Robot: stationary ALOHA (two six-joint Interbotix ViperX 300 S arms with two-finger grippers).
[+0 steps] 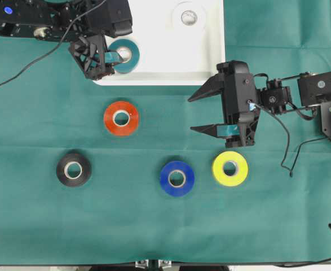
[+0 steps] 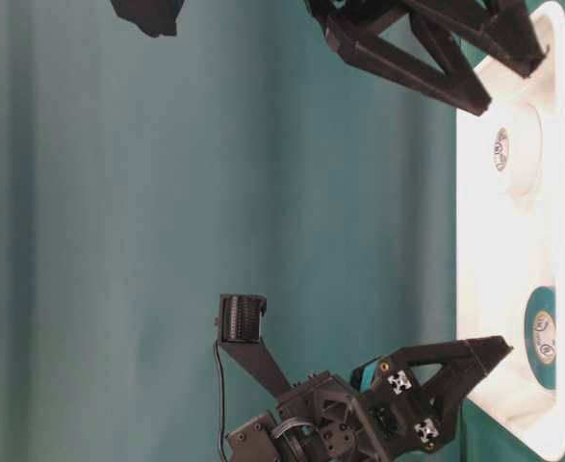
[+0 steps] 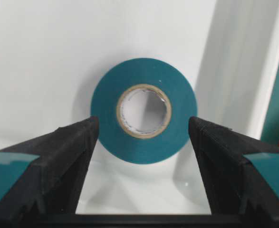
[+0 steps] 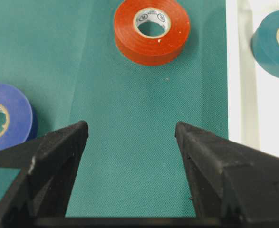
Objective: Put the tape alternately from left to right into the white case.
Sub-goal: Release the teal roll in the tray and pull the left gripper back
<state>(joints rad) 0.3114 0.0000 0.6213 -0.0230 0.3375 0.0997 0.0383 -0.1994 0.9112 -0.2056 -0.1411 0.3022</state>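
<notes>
The white case (image 1: 171, 62) lies at the back centre. A teal tape roll (image 1: 123, 55) lies flat in its left end, and a white roll (image 1: 189, 17) lies farther right. My left gripper (image 3: 143, 123) hangs open over the teal roll (image 3: 143, 110), one finger on each side and nothing gripped. On the cloth lie a red-orange roll (image 1: 121, 118), a black roll (image 1: 73, 169), a blue roll (image 1: 176, 178) and a yellow roll (image 1: 230, 168). My right gripper (image 1: 190, 114) stands open over bare cloth (image 4: 130, 126), above the yellow roll and right of the red-orange roll (image 4: 151, 31).
A green cloth (image 1: 35, 226) covers the table. A black cable (image 1: 286, 147) hangs from the right arm, right of the yellow roll. The table's front edge runs along the bottom of the overhead view.
</notes>
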